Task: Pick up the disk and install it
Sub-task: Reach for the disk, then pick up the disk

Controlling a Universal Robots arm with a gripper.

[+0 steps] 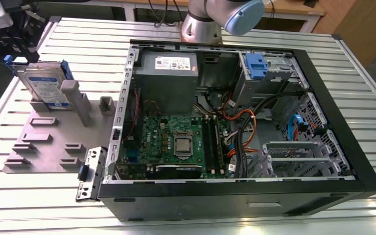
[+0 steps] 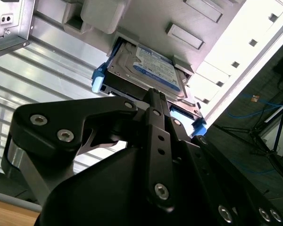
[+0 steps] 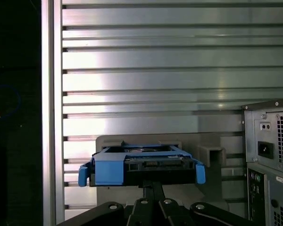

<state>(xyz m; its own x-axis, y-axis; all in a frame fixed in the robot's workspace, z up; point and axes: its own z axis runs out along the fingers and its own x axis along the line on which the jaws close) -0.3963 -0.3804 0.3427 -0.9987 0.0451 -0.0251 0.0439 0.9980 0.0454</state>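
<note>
Silver-grey hard drive in its blue plastic carrier (image 1: 43, 84) stands on edge in the grey plastic rack (image 1: 44, 147) on the slatted bench (image 1: 31, 196), black fingers (image 2: 155, 117) pinched together, holding nothing.

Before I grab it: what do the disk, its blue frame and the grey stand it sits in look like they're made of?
Body of the disk: apparently bare metal, silver-grey with a dull sheen, under a paper-like label. Its blue frame: likely moulded plastic, with an even matte colour. The grey stand: probably plastic, flat matte with no glint.
</note>
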